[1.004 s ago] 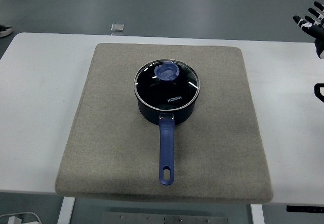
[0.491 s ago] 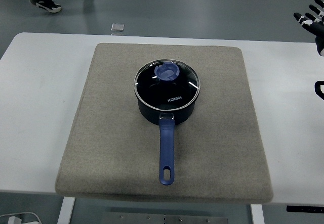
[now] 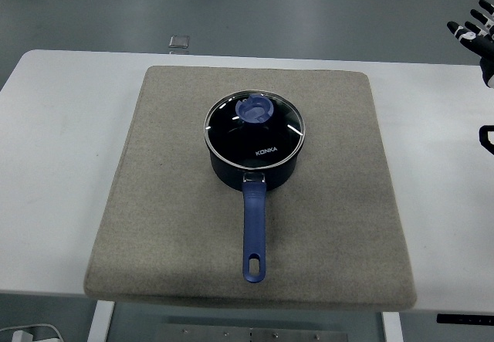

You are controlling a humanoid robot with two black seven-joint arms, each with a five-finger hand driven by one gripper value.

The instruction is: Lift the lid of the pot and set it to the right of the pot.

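A dark blue pot (image 3: pixel 255 168) stands in the middle of a grey felt mat (image 3: pixel 170 203). Its long blue handle (image 3: pixel 254 230) points toward the table's near edge. A glass lid (image 3: pixel 255 135) with a metal rim and a round blue knob (image 3: pixel 254 110) sits closed on the pot. My right hand (image 3: pixel 477 35) hangs at the far right edge of the picture, fingers spread and holding nothing, well away from the pot. The left arm does not show.
The mat lies on a white table (image 3: pixel 62 149). Bare mat (image 3: pixel 347 172) stretches to the right of the pot. A small grey square (image 3: pixel 179 42) lies on the floor beyond the table's far edge.
A person's shoes showed on the floor at the top left half a second ago and have gone. The pot, the lid and my right hand have not moved.
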